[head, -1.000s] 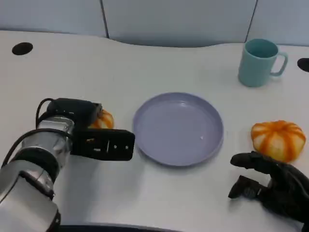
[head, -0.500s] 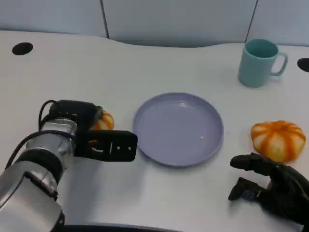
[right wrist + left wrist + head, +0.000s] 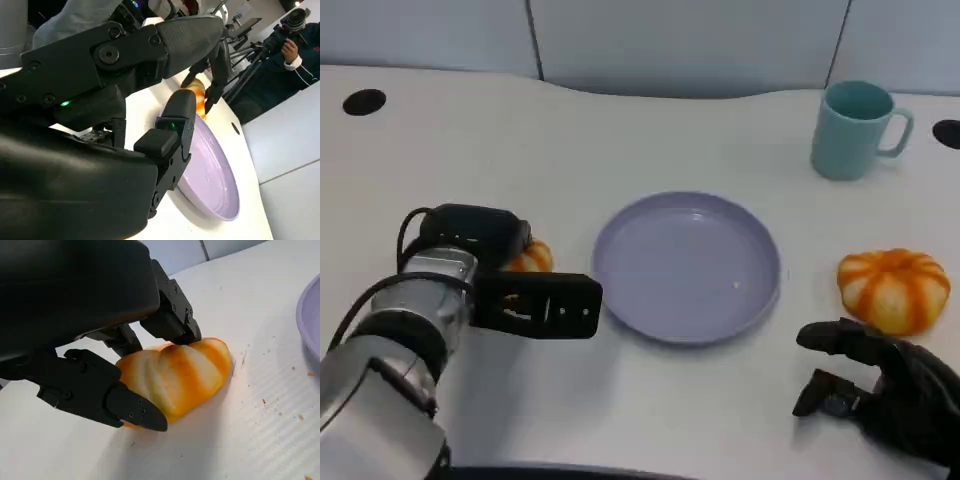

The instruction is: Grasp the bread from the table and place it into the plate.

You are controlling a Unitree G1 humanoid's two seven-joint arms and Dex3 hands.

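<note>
White table (image 3: 620, 140), orange-and-cream striped bread (image 3: 175, 375) on it, left hand (image 3: 95, 340) fingers (image 3: 132, 410) closed around it

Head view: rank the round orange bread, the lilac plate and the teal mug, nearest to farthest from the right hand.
From the right hand:
1. Round orange bread, just beyond it, on the table's right.
2. Lilac plate, at the centre.
3. Teal mug, at the far right edge.

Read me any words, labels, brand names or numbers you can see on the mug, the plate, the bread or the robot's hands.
No readable text anywhere.
Teal mug: plain.
Lavender plate: plain.
Bread: none.
Left hand: small pale marks on its black casing, too blurred to read.
Right hand: no lettering seen; a green light glows on it in the right wrist view.
</note>
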